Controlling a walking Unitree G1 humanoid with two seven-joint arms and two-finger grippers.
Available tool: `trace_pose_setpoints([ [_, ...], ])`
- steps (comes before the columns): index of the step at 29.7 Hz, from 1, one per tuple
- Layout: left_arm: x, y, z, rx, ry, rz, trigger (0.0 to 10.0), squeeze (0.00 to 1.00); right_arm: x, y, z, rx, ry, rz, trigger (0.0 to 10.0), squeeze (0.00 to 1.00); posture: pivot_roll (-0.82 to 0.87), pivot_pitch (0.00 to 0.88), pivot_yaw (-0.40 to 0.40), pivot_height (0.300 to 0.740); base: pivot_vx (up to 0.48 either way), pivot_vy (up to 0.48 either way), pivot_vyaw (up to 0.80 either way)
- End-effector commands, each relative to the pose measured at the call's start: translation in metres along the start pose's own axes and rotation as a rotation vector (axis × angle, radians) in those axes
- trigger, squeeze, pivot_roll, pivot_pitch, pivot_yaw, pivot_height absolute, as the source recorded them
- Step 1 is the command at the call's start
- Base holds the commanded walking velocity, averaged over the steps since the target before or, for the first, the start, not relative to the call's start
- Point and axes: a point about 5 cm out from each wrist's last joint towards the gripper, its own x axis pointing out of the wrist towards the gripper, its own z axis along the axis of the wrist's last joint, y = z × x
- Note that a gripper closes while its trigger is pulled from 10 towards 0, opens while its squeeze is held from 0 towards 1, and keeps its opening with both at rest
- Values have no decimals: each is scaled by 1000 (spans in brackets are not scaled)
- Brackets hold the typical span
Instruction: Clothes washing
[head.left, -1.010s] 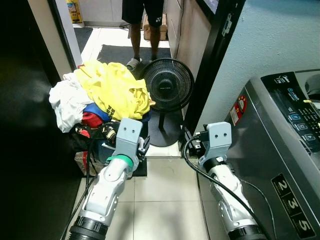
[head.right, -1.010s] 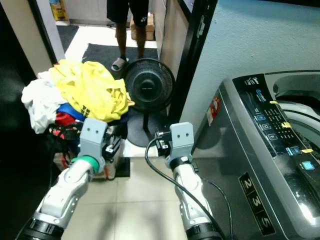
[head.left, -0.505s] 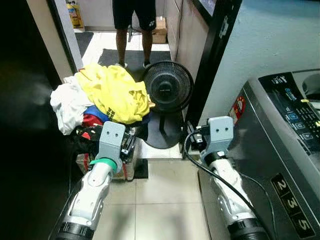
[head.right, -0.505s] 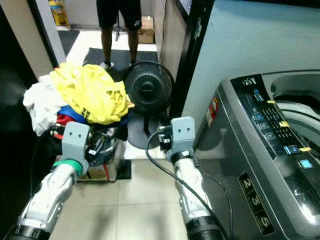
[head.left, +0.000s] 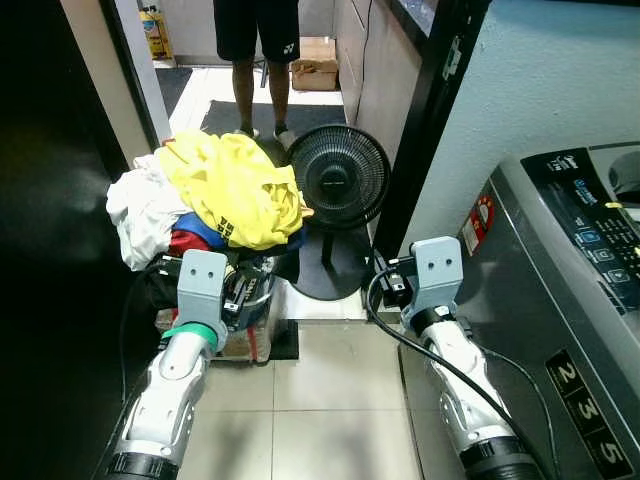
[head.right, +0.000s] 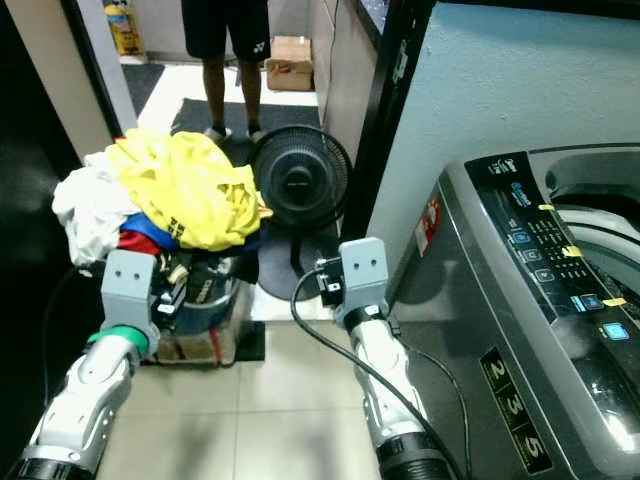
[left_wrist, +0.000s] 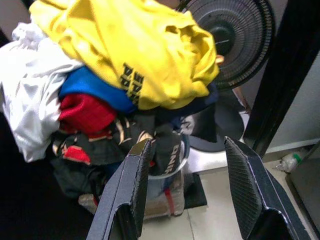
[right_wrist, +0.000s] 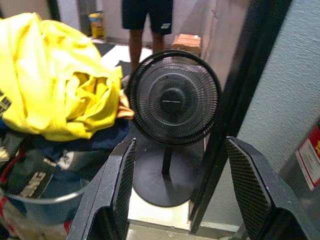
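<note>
While the left gripper (left_wrist: 185, 192) has swung out toward the robot's left over the last second, it now hangs with fingers spread just short of the overfilled laundry basket (head.left: 252, 318), aimed at the dark garments under the yellow shirt (head.left: 232, 188) and white garment (head.left: 142, 205). Further right, the black floor fan (head.left: 338, 180) stands just beside the heap, with a person's legs (head.left: 258, 92) in the doorway behind. The right gripper (right_wrist: 175, 192) has barely shifted, fingers spread and empty, facing the fan with the washing machine (head.left: 585, 290) on its right; my guess is the first pickup comes next.
</note>
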Motion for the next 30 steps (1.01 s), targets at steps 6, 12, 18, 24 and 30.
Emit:
trace_pose_setpoints([
  [6,-3,-6,2,4,-13,-2,10000,0,2,18,-3,25,1,45,10000,0,77,77,2,740,0,0,0],
  [12,-9,-1,1,22,-14,18,10000,0,3,23,-1,40,-5,66,10000,0,83,83,-3,740,0,0,0],
  [18,-8,-8,-1,58,-4,-34,10000,0,0,14,-4,26,1,33,10000,0,49,63,17,740,0,0,0],
  [24,-1,-12,-1,74,-1,-81,10000,0,-2,2,-4,3,-4,-4,10000,0,-12,58,48,740,0,0,0],
  [30,2,-14,1,72,-9,-74,10000,0,-6,-1,-5,6,-4,-26,10000,0,-19,56,58,740,0,0,0],
])
